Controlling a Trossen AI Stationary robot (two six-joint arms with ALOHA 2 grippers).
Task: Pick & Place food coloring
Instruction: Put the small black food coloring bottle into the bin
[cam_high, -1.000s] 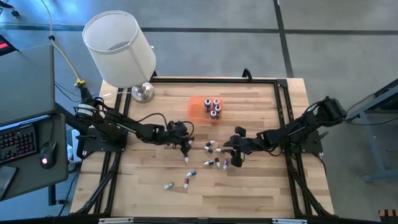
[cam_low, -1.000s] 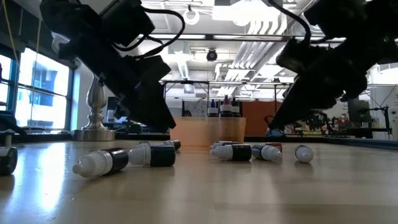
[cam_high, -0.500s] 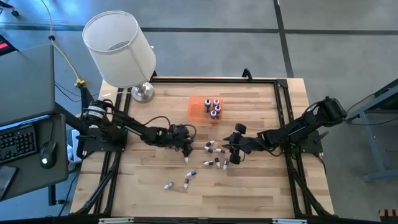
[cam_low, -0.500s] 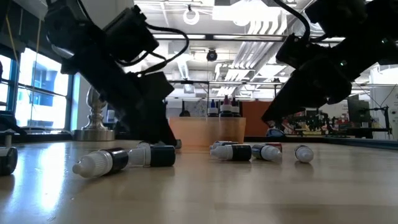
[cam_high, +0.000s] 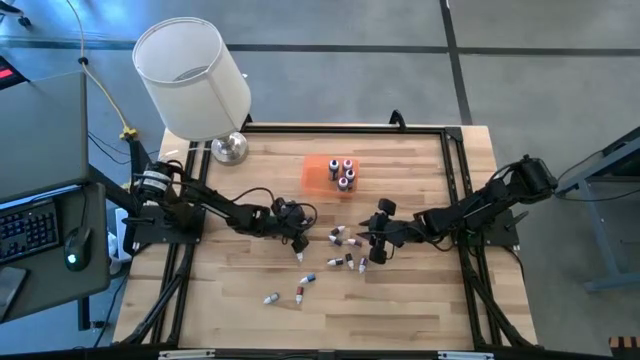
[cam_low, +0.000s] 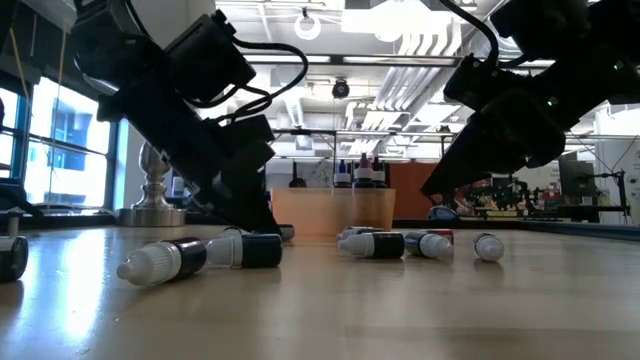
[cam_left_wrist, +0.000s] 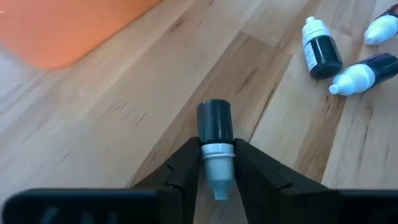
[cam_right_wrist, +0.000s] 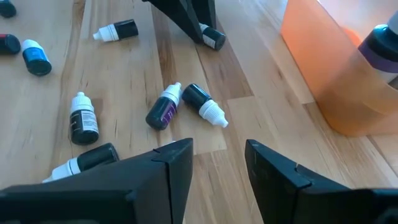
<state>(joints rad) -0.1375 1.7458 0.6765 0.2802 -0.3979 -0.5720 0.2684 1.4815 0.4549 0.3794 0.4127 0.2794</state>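
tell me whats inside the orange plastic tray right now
The orange plastic tray holds about four upright food coloring bottles, caps up, clustered at its right end. Its left part looks bare. Their bodies and the tray floor beneath are hidden.

Both arms reach low over the surface (cam_high: 420, 300) toward its middle, the left from the left edge, the right from the right edge, each nearly level and bent at the elbow. The left pincer (cam_left_wrist: 214, 163) is clamped on a dark dropper bottle (cam_left_wrist: 215, 140), its white cap lying between the fingers (cam_left_wrist: 184, 167). The right pincer (cam_right_wrist: 217, 163) hovers with its fingers (cam_right_wrist: 171, 163) spread apart and nothing between them, facing the left pincer across the surface's middle.
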